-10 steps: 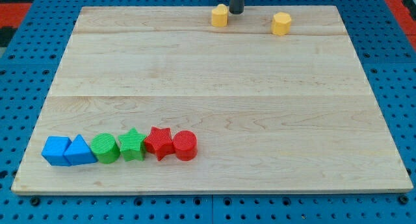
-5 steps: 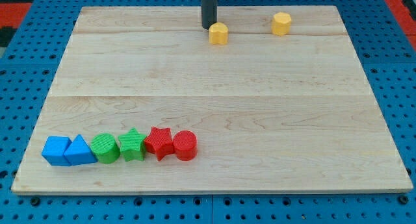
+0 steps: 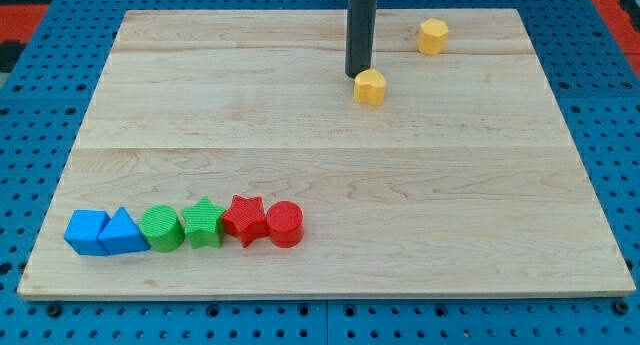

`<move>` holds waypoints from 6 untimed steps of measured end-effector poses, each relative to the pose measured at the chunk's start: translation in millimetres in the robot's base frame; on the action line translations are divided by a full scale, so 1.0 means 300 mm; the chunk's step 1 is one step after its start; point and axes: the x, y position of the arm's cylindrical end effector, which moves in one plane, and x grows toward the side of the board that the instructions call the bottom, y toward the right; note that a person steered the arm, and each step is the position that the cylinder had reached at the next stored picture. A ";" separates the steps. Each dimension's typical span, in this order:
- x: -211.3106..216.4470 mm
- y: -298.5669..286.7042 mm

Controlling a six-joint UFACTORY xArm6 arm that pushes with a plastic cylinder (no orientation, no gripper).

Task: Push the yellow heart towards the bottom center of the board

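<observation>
The yellow heart lies on the wooden board, in its upper half, a little right of centre. My tip stands just above and to the left of the heart, touching or nearly touching its upper edge. The dark rod rises from the tip to the view's top. A second yellow block, a hexagon, sits near the board's top edge, to the right of the rod.
A row of blocks lies along the board's bottom left: a blue cube, a blue triangle, a green cylinder, a green star, a red star and a red cylinder.
My tip has moved down and to the right, and the yellow heart has slid with it from near the top edge towards the board's middle. The other blocks have not moved.
</observation>
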 end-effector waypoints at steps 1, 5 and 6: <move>0.064 0.016; 0.260 0.150; 0.336 0.082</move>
